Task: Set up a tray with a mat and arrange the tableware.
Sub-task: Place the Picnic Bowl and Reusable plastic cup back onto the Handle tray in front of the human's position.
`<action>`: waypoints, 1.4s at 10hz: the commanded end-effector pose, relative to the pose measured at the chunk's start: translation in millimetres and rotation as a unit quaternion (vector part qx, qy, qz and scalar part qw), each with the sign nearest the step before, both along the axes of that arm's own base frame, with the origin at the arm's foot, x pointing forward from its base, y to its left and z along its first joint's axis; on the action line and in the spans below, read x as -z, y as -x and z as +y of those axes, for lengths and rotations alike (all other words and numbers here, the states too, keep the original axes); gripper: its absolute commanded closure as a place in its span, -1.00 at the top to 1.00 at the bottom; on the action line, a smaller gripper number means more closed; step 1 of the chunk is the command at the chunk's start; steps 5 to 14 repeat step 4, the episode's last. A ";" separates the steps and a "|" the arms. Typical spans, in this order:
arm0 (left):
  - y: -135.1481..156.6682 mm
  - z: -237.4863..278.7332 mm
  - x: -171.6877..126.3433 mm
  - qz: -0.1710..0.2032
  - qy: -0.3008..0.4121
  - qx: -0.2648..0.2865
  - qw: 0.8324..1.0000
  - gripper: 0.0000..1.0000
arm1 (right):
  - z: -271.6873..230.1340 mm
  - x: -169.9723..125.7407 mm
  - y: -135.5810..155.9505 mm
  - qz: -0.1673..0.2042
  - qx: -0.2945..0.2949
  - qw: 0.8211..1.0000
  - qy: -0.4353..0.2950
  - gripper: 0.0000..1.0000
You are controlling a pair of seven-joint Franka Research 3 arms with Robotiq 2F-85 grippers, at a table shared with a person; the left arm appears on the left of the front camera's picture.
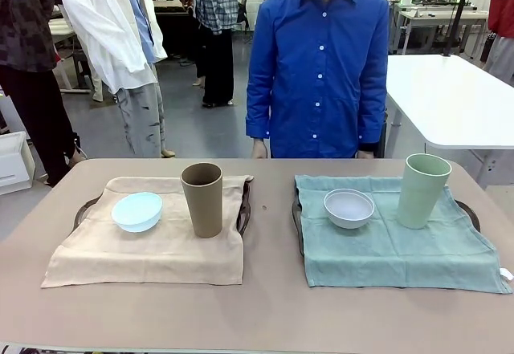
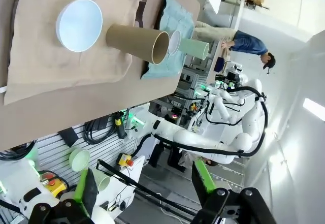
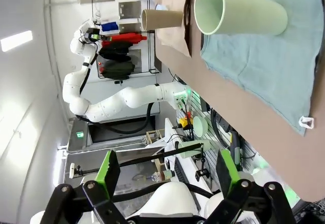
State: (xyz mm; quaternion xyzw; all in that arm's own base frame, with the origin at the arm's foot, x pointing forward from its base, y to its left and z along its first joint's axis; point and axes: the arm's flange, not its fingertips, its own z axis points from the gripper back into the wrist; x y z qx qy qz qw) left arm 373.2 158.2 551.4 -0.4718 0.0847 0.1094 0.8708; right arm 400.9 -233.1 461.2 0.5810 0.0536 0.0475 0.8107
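Observation:
On the left a beige mat [image 1: 144, 250] covers a tray [image 1: 244, 208]. On it sit a pale blue bowl [image 1: 137, 211] and a brown cup [image 1: 202, 199]. On the right a teal mat [image 1: 393, 250] covers a second tray [image 1: 468, 212], with a white bowl [image 1: 349, 208] and a pale green cup [image 1: 423, 190] on it. My left gripper [image 2: 144, 188] is open, well back from the table edge, looking at the blue bowl [image 2: 78, 25] and brown cup [image 2: 137, 42]. My right gripper [image 3: 167, 173] is open too, off the table, with the green cup [image 3: 241, 14] ahead.
A person in a blue shirt [image 1: 320, 65] stands at the far edge of the brown table [image 1: 257, 314], hands down. A white table [image 1: 454, 97] stands behind on the right. The strip of table in front of both trays is bare.

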 end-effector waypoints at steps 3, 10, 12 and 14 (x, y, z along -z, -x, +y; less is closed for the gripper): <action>7.2 12.2 7.4 -0.005 0.014 -0.007 1.000 1.00 | -2.3 -1.6 0.6 -0.004 0.001 1.000 -0.002 1.00; 7.2 12.2 7.4 -0.005 0.014 -0.007 1.000 1.00 | -2.3 -1.6 0.6 -0.004 0.001 1.000 -0.002 1.00; 7.2 12.2 7.4 -0.005 0.014 -0.007 1.000 1.00 | -2.3 -1.6 0.6 -0.004 0.001 1.000 -0.002 1.00; 7.2 12.2 7.4 -0.005 0.014 -0.007 1.000 1.00 | -2.3 -1.6 0.6 -0.004 0.001 1.000 -0.002 1.00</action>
